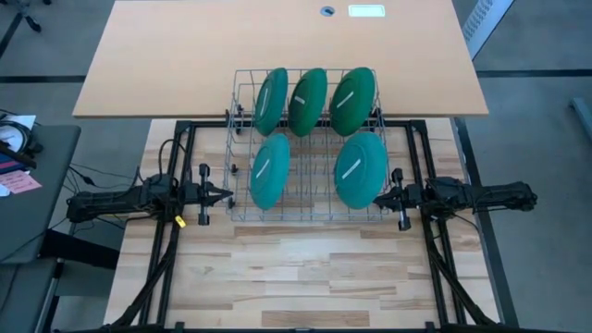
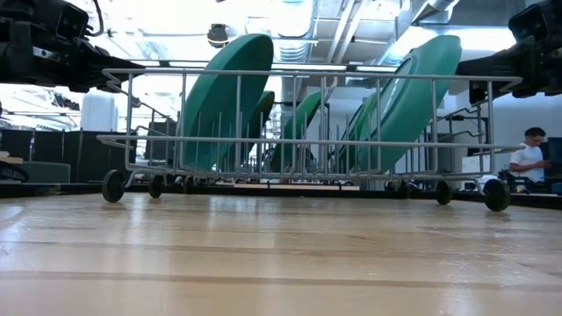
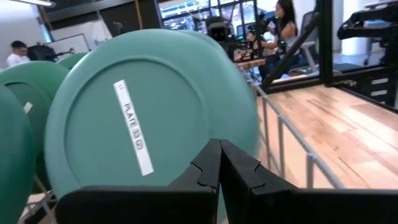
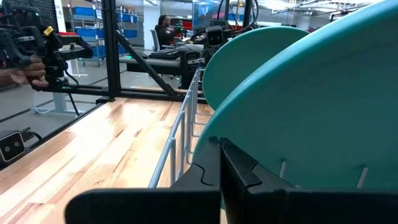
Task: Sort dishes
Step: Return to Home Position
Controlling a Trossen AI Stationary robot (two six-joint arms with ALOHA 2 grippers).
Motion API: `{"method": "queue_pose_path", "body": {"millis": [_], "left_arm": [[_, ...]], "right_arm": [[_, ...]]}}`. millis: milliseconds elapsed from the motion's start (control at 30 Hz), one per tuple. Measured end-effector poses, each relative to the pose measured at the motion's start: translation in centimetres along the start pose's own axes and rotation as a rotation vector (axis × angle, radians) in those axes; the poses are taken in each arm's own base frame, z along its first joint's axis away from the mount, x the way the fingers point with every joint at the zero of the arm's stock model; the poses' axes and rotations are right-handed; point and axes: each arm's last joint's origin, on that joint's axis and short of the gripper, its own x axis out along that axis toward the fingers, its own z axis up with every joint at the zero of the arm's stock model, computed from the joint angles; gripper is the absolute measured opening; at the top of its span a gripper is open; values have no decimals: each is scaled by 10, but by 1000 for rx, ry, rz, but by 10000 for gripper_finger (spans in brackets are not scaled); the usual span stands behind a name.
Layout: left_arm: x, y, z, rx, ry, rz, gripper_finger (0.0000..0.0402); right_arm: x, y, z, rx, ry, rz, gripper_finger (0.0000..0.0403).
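At table height, the two front plates and the wires of the dish rack (image 1: 305, 218) mask most of the back-row plates, and their lower edges cannot be followed. In each wrist view a near teal plate fills much of the frame, is cut off at its edge, and hides part of what is behind it.

The rack stands on the pale wooden worktop (image 1: 296, 277), directly between the two tools, and its side wires separate each tool from the plates. The left tool (image 1: 227, 194) has its fingers pressed together on nothing and points at the rack's side. Just beyond its tip the left teal plate (image 1: 270, 171) stands on edge. The right tool (image 1: 379, 196), likewise closed and empty, faces the right teal plate (image 1: 361, 169). Three darker green plates (image 1: 308, 100) stand in the row farther from both tools.
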Motion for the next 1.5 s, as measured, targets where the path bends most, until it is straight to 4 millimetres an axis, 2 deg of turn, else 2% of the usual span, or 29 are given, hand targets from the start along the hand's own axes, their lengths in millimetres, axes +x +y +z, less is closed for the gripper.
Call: {"method": "queue_pose_path", "body": {"millis": [1500], "left_arm": [[0,0,0,-14,3,15,0]], "right_arm": [[0,0,0,2,0,0,0]]}}
